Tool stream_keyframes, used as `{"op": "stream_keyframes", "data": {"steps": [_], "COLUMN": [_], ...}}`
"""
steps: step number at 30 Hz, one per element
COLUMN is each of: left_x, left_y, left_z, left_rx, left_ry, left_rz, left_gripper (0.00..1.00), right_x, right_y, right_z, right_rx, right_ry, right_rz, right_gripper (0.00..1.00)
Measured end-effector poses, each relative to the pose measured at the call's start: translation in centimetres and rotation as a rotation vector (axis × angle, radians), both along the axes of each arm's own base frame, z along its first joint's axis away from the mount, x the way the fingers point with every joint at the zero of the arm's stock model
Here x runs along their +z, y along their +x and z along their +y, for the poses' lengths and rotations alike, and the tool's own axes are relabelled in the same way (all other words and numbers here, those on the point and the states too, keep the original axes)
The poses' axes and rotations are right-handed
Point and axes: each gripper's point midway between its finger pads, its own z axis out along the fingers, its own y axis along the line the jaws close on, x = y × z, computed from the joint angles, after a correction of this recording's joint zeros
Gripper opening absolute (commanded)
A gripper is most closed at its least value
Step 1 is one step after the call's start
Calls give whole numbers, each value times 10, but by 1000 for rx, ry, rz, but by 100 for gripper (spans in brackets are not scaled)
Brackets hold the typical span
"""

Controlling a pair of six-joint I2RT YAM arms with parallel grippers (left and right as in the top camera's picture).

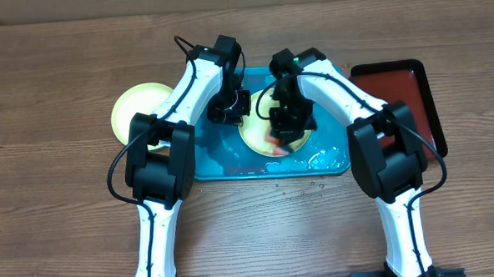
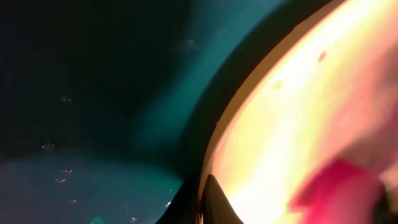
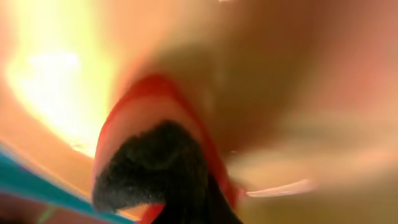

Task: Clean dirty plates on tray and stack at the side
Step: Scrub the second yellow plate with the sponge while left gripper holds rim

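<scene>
A pale yellow-green plate (image 1: 260, 140) lies in the teal tray (image 1: 214, 161), with the red of the held sponge near its front edge. My left gripper (image 1: 238, 114) is shut on the plate's left rim; in the left wrist view its fingertips (image 2: 202, 208) pinch the edge of the plate (image 2: 298, 106) over the tray (image 2: 155, 130). My right gripper (image 1: 287, 130) is shut on a black and red sponge (image 3: 149, 168) and presses it onto the plate (image 3: 56, 81). A second yellow-green plate (image 1: 139, 110) lies on the table left of the tray. The pale blue-white plate is out of view.
A smaller dark-red tray with a black rim (image 1: 404, 94) lies right of the teal tray. Water and foam lie in the teal tray's right front corner (image 1: 327, 160). Small drops dot the wooden table (image 1: 299, 186) in front of it.
</scene>
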Motion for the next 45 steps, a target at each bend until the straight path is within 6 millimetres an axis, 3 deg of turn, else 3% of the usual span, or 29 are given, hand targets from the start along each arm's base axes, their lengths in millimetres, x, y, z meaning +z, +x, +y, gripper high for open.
{"op": "stream_keyframes", "data": {"steps": [5, 8, 12, 18, 24, 27, 31, 35, 38, 41, 45], "left_x": [0, 0, 0, 0, 0, 0, 0, 0, 0, 0, 0], "left_y": [0, 0, 0, 0, 0, 0, 0, 0, 1, 1, 2], "left_z": [0, -1, -1, -1, -1, -1, -1, 0, 0, 1, 0], "left_rx": [0, 0, 0, 0, 0, 0, 0, 3, 5, 9, 9], "left_ry": [-1, -4, -7, -7, -7, -7, -7, -7, -9, -13, -22], "left_rz": [1, 1, 1, 1, 0, 0, 0, 1, 2, 3, 0], "left_gripper": [4, 4, 4, 4, 4, 4, 4, 4, 4, 4, 4], "right_x": [1, 0, 1, -1, -2, -2, -2, -3, -5, -8, -9], "right_y": [29, 55, 89, 113, 94, 62, 28, 13, 14, 27, 53], "right_z": [-41, -49, -38, 11, 52, 67, 65, 49, 24, -13, -33], "right_rx": [-47, -73, -99, -87, -58, -28, 12, 10, -13, -66, -99], "right_ry": [-217, -267, -226, 32, 248, 281, 259, 213, 138, -20, -150], "right_rz": [-127, -241, -378, -440, -330, -212, -88, -16, 4, -37, -167], "right_gripper": [4, 4, 4, 4, 4, 4, 4, 4, 4, 4, 4]}}
